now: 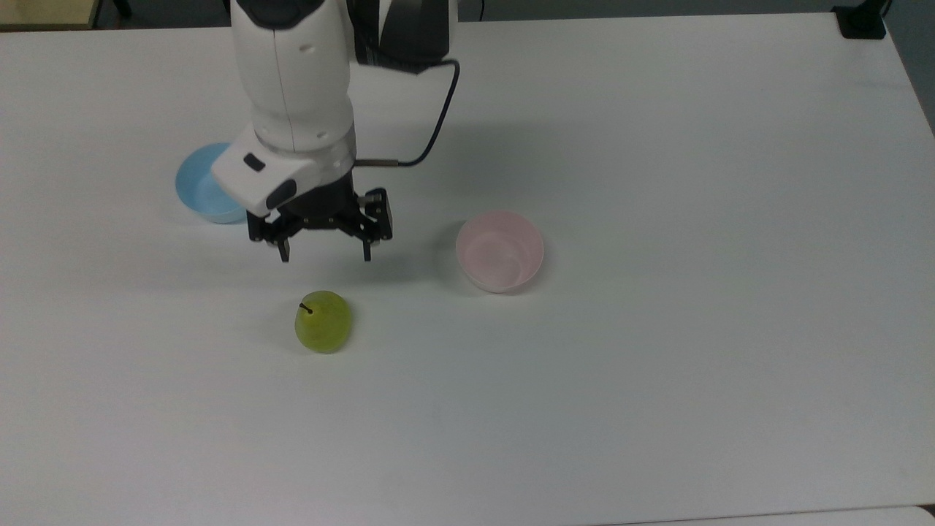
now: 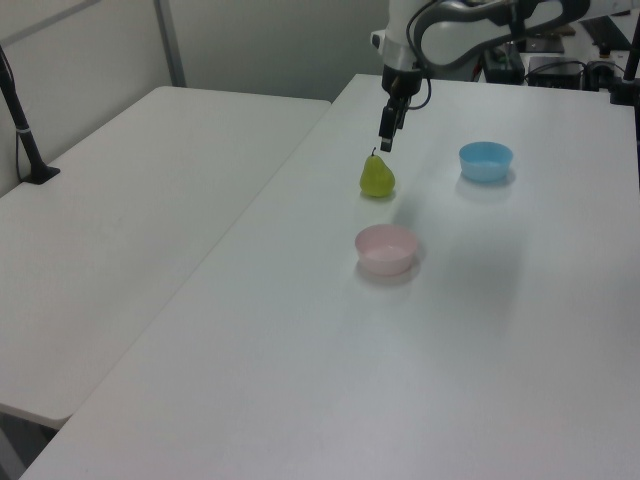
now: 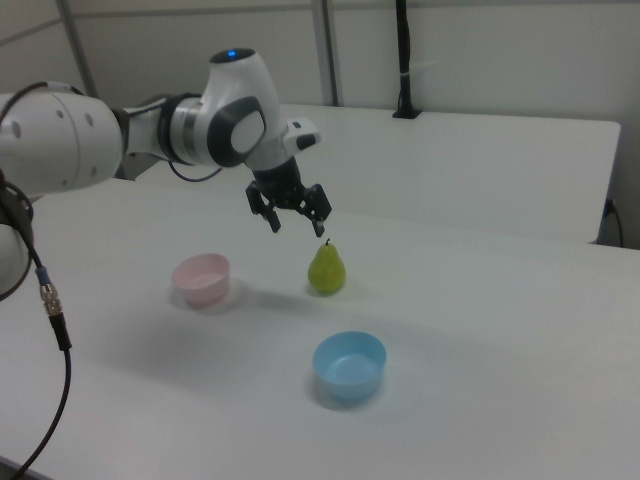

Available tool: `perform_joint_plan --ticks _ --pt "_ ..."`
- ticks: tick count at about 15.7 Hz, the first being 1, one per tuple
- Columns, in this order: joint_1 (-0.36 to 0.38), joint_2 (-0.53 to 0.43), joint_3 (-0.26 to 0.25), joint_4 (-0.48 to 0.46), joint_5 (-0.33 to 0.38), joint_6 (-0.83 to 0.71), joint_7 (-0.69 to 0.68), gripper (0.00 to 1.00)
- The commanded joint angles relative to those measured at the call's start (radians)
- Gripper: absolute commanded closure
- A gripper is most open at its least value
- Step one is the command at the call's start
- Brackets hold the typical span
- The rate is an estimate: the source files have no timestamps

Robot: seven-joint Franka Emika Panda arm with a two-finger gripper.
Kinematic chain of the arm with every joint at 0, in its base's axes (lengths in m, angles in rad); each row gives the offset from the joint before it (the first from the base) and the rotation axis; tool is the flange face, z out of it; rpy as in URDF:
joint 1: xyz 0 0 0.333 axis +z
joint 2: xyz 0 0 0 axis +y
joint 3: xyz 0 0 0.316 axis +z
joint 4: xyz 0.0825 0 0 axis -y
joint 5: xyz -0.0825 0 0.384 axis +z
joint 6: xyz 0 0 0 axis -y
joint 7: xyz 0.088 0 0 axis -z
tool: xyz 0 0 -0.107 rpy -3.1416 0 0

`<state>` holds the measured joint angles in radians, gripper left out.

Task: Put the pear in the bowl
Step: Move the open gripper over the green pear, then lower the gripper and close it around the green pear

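One gripper [image 1: 323, 253] is hanging wide open, holding nothing | pear [image 1: 323, 322] is standing upright on the table [image 1: 657, 402], stem up, at 6 o'clock from the gripper in the top view | pink bowl [image 1: 500, 251] is waiting at the pear's 2 o'clock.

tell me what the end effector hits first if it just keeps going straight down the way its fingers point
Probably the pear. The open end effector points down and hangs just above it in the right view. The top view hints at an offset, so it could meet the bare table beside the pear; depth is unclear.
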<state>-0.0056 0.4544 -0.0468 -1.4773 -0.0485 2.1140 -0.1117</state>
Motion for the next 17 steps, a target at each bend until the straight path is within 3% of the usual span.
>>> perform_joint_plan --ticks 1,12,15,17 --pt "-0.005 0.069 -0.004 0.026 0.013 0.076 -0.029 0.00" --pt "-0.027 0.190 -0.004 0.022 0.007 0.215 -0.028 0.00" --pt "-0.025 0.210 -0.004 0.022 -0.001 0.239 -0.029 0.15" --pt "-0.024 0.214 -0.004 0.022 -0.002 0.256 -0.026 0.33"
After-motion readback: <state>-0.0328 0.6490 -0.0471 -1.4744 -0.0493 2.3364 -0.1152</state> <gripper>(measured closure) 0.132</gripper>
